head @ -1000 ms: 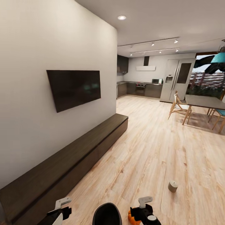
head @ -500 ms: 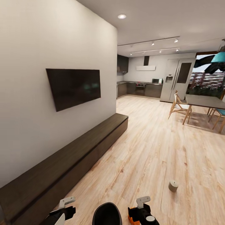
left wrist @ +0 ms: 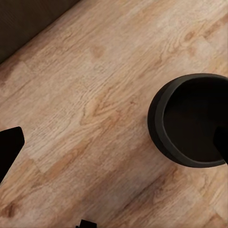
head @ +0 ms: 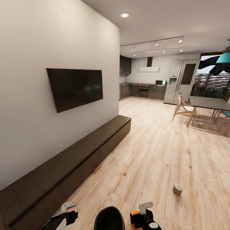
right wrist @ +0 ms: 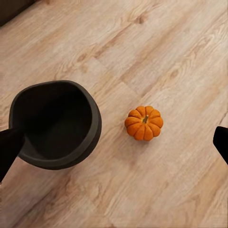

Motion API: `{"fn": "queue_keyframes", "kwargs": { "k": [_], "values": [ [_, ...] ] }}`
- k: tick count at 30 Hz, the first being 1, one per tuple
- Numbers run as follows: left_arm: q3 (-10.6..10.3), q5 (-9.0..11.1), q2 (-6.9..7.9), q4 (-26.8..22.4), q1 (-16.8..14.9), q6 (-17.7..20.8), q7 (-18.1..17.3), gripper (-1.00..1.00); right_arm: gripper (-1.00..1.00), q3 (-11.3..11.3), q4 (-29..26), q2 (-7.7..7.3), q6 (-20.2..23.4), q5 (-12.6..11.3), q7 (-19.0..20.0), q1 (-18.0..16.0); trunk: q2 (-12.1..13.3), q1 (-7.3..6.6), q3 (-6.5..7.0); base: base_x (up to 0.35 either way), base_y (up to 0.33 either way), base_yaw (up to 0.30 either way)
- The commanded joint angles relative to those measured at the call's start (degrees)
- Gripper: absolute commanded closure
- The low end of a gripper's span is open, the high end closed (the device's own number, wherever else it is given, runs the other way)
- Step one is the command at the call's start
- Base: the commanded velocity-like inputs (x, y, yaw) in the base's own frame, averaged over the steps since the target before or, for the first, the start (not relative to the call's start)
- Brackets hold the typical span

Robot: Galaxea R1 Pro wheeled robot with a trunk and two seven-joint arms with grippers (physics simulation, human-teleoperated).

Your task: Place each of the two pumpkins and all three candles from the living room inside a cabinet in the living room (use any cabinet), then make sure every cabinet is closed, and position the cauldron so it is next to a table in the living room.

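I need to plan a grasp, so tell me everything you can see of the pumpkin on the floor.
The pumpkin is small, bright orange and slightly flattened, with rounded ribs running out from a short brownish stem at its top. It sits upright on the light wood-plank floor, stem up, looking whole and smooth-skinned. It lies beside the black cauldron, with bare floor between them. Nothing but the floor touches it. In the head view a sliver of orange shows by the right hand.
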Motion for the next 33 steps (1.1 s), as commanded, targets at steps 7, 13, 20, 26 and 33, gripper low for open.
{"fn": "queue_keyframes", "kwargs": {
  "k": [7,13,20,26,33],
  "values": [
    [0.1,0.3,-0.01,1.0,0.0,-0.5,0.1,-1.0,-1.0,0.3,1.8,-0.02,-1.1,0.3,1.1,0.0,-2.9,1.55,-1.34,0.0,0.0,0.0],
    [-0.2,0.3,-0.09,1.9,0.0,-1.6,0.1,-1.0,-1.0,0.3,2.6,0.0,-2.3,0.3,1.3,-0.1,-5.3,2.87,-2.41,0.0,0.0,0.0],
    [-2.0,1.0,-1.77,0.8,-1.7,-3.3,-0.2,-1.0,-1.0,1.0,2.0,1.63,-3.4,-1.4,1.8,-1.7,-6.1,3.3,-2.77,0.0,0.0,0.0],
    [-1.2,1.3,-3.72,-1.2,-2.5,-4.9,-1.9,-1.0,-1.0,0.8,0.0,2.06,-5.0,-0.5,3.6,-3.6,-6.1,3.3,-2.77,0.0,0.0,0.0],
    [-1.2,1.3,-5.01,-1.7,-2.6,-5.0,-2.0,-1.0,-1.0,0.9,-0.9,2.13,-5.0,-0.5,4.0,-5.1,-6.1,3.3,-2.77,0.067,0.0,0.0]
  ]
}}
